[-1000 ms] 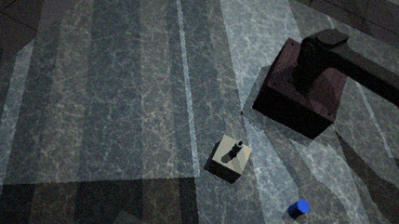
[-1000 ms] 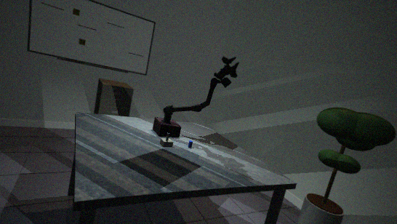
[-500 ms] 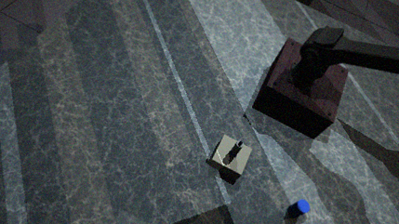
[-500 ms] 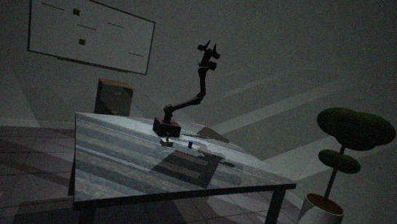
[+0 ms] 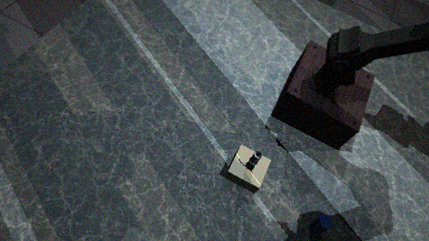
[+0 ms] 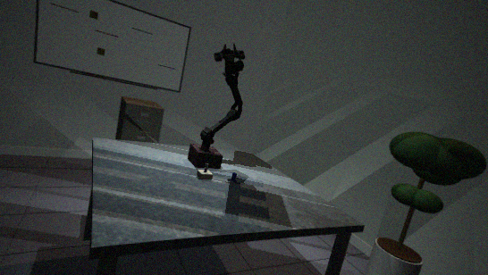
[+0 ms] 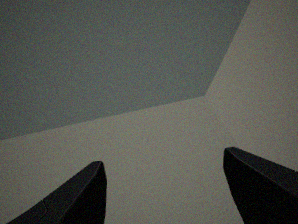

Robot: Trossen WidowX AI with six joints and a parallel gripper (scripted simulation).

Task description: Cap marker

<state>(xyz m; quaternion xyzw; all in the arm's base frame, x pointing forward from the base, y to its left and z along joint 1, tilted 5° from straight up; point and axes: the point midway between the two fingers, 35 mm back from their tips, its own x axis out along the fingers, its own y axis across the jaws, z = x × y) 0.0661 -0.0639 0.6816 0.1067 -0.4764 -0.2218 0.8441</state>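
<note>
The marker stands upright in the cream holder block, its dark upper end bare. The blue cap stands on the table, apart from the block, to its lower right in the top view and to its right in the exterior view; a dark shadow lies around it. My gripper is open and empty, raised high above the table and far from cap and marker, fingers pointing up. In the top view the gripper is out of frame.
The arm's dark red base box stands behind the holder block. The table ends at a dark front edge. A potted plant stands at the right, a cabinet and a wall board at the back left.
</note>
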